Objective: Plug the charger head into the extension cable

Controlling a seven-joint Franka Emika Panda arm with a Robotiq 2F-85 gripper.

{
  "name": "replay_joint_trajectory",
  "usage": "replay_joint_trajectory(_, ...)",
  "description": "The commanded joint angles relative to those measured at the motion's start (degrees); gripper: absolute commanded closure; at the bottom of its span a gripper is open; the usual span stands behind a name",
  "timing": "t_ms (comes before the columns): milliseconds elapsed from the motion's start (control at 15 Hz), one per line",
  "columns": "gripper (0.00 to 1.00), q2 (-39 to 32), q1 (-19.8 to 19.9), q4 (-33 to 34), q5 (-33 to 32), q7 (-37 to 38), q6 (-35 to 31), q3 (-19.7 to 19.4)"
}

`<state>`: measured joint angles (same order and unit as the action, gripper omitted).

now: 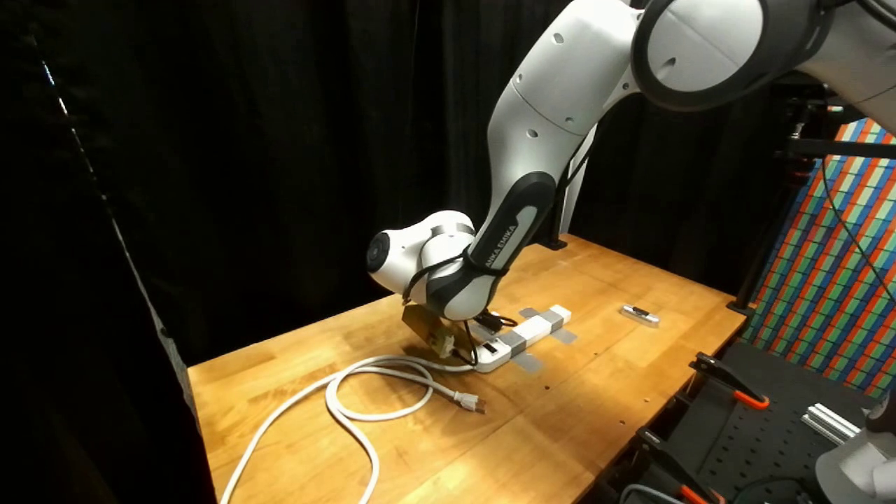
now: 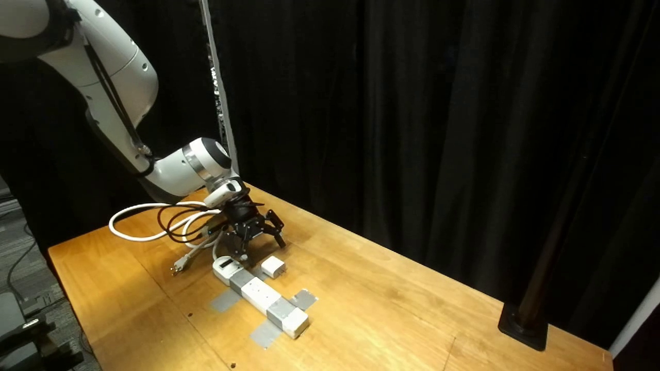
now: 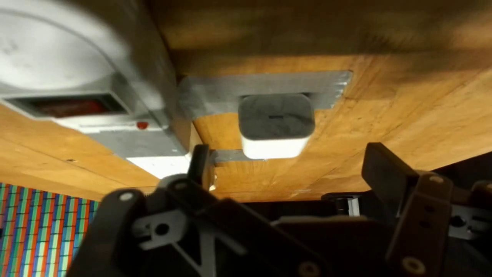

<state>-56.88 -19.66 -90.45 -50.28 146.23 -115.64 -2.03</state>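
The charger head is a small white block on the table beside the strip, its prongs pointing away from my gripper. In the wrist view the charger head shows its grey end face, ahead of and between my fingers. It is hidden in an exterior view behind the arm and strip. The extension cable's white socket strip is taped down; it also shows in an exterior view and the wrist view. Its white cord lies in loops. My gripper is open and empty, tilted low behind the charger head; its fingers are wide apart.
The cord's plug lies on the wooden table near the strip. Grey tape holds the strip. A small silver and dark item lies farther off. A black post base stands at a table corner. Clamps grip an edge.
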Motion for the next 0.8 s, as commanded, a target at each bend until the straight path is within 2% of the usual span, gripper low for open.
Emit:
replay_joint_trajectory(0, 0.00, -2.4, -0.7, 3.4, 1.4, 0.8, 2.1, -0.2)
replay_joint_trajectory(133, 0.00, -3.2, -1.2, 4.2, 0.9, 3.0, 2.0, -1.0)
replay_joint_trajectory(200, 0.25, -3.5, -1.4, 4.7, 0.6, 4.0, 2.0, -1.3)
replay_joint_trajectory(267, 0.26, -3.7, -1.5, 5.0, 0.5, 4.8, 2.0, -1.6)
replay_joint_trajectory(333, 0.32, -3.8, -1.5, 5.4, 0.5, 5.5, 2.1, -1.8)
replay_joint_trajectory(667, 0.74, -4.8, -1.2, 6.9, 0.7, 6.1, 3.6, -2.0)
replay_joint_trajectory(733, 0.56, -5.1, -1.2, 7.1, 0.9, 5.3, 4.2, -1.8)
